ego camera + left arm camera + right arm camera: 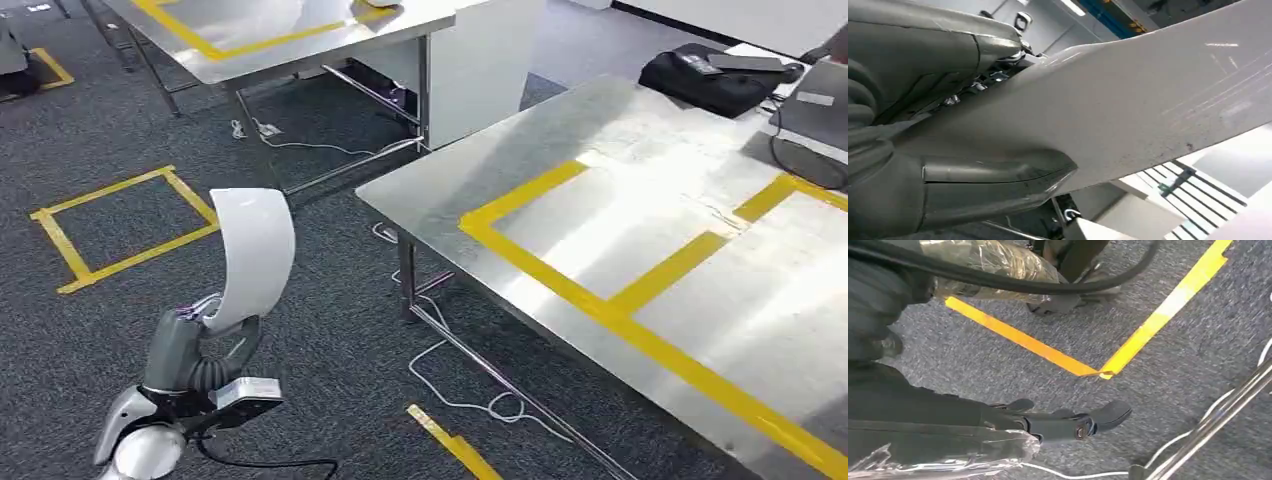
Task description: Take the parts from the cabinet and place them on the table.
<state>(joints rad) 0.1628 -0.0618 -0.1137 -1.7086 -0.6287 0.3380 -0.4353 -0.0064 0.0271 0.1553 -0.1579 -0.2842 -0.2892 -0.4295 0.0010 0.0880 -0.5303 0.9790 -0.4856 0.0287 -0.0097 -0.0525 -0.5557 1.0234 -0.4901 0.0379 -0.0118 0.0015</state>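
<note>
My left hand grips the lower end of a curved white panel part and holds it upright over the grey carpet, left of the steel table. In the left wrist view the white part lies across the hand, with the grey thumb pressed against its underside. The table carries yellow tape rectangles on its top. My right hand hangs above the carpet with its dark fingers stretched out and nothing in them.
A second steel table with yellow tape stands at the back left. A black bag and a laptop lie at the near table's far corner. White cables trail under the table. Yellow tape marks a square on the floor.
</note>
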